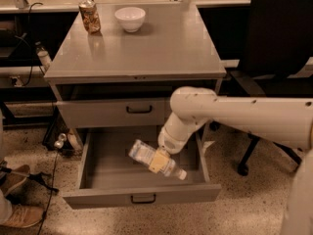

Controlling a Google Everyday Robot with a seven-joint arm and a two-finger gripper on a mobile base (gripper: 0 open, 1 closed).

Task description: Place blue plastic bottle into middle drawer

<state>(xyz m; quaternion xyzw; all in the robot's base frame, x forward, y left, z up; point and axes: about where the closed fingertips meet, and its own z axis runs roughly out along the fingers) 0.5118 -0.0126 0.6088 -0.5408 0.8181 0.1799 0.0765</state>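
Observation:
The middle drawer (98, 180) is pulled wide open below the shut upper drawer (112, 112). My gripper (159, 159) reaches down from the white arm over the right half of the open drawer. It is shut on the blue plastic bottle (145, 154), which lies tilted inside the drawer space, its white cap (181, 174) pointing to the lower right. Whether the bottle touches the drawer floor I cannot tell.
On the cabinet top (161, 48) stand a brownish patterned can (89, 16) at the back left and a white bowl (130, 18). A black office chair (274, 58) stands to the right. Cables and a shoe (19, 214) lie on the floor at left.

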